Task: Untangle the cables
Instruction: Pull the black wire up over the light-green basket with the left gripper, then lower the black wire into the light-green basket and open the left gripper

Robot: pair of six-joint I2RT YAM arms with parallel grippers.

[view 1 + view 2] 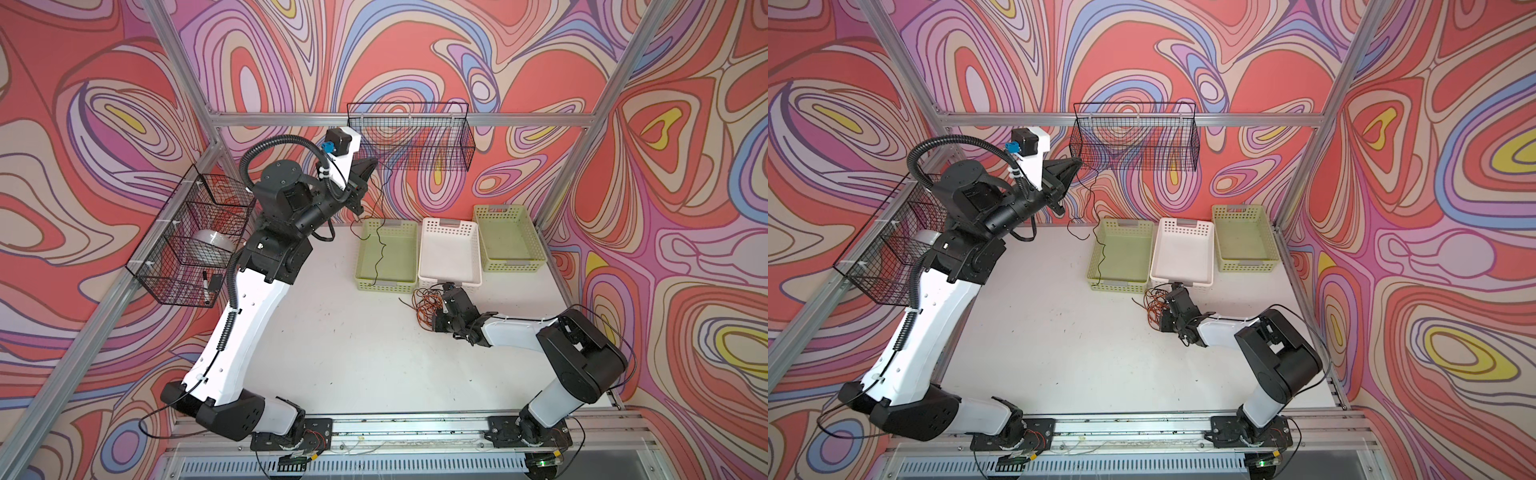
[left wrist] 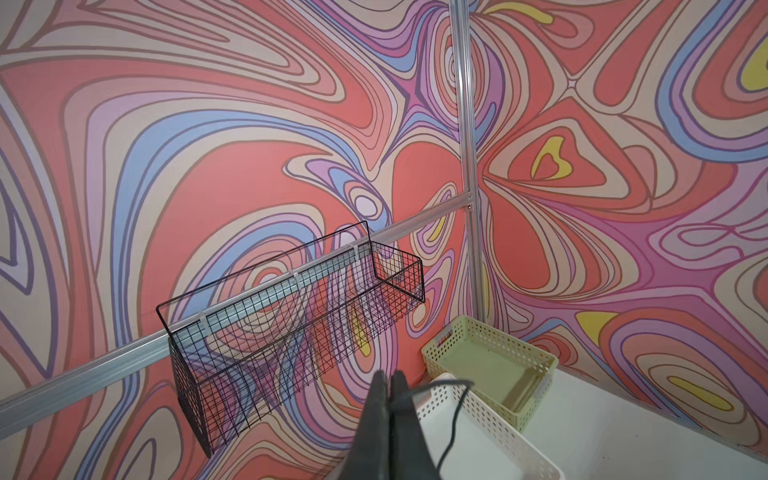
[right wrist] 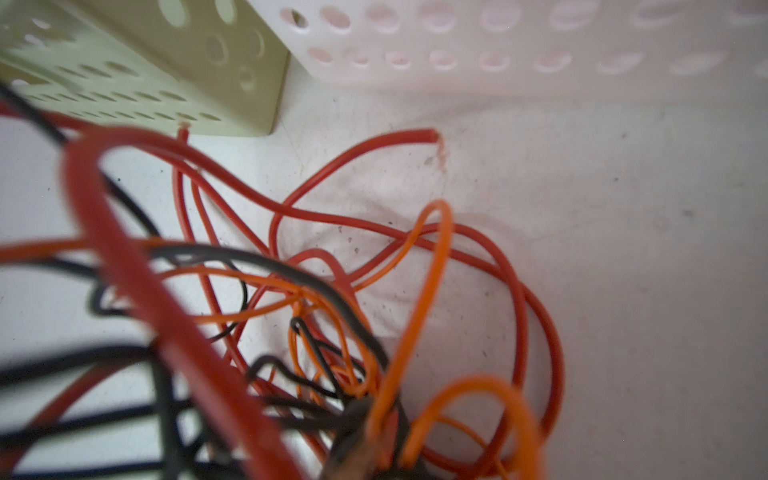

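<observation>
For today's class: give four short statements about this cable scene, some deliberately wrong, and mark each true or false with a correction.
1. The left tool is raised and shut on a dark cable. True.
2. That dark cable hangs down over the white basket. False: it hangs over the green basket to the left of the white one in both top views.
3. The right tool sits low at the cable tangle, in front of the white basket. True.
4. The marker lies in the back wire basket. False: it lies in the side wire basket. The back one looks empty.
</observation>
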